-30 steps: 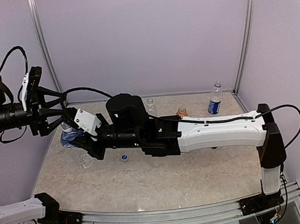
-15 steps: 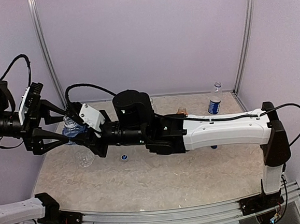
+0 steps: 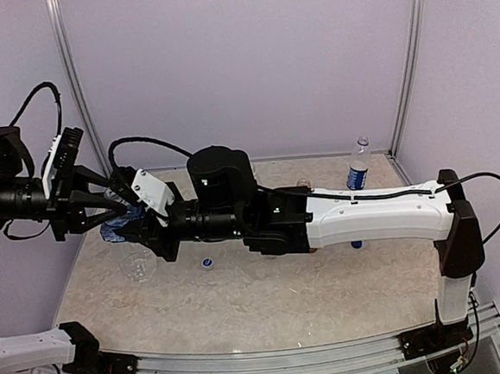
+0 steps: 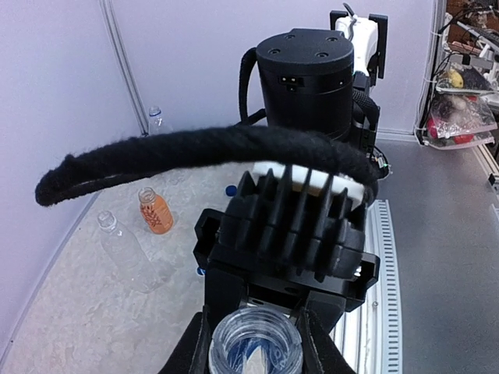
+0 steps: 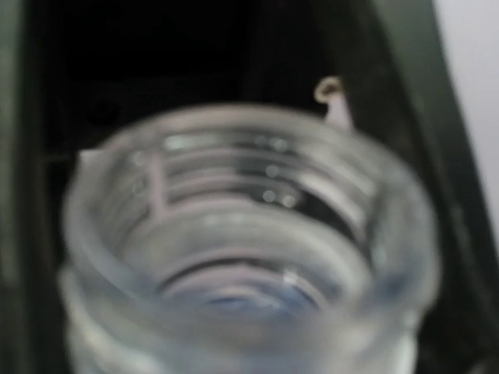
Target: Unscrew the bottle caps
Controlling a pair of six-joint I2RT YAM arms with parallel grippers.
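A clear bottle with a blue label (image 3: 117,225) is held above the table's left side between both arms. My left gripper (image 3: 103,213) is shut on its neck; in the left wrist view the fingers (image 4: 191,351) hug the open, capless mouth (image 4: 256,343). My right gripper (image 3: 139,228) is shut on the bottle's neck; the right wrist view shows only the blurred threaded neck (image 5: 249,249). A loose blue cap (image 3: 207,262) lies on the table. The far bottle (image 3: 357,174) has no cap. The orange bottle (image 4: 157,213) has no cap.
A plain clear bottle (image 4: 129,248) stands beside the orange one. The held bottle's clear base shows under the grippers. My long right arm (image 3: 374,216) spans the table's middle. Purple walls and metal posts (image 3: 409,62) close the back.
My left gripper, wide open a second ago, moved right over the bottle's neck and closed on it. The right gripper kept hold of the bottle and lifted it slightly.
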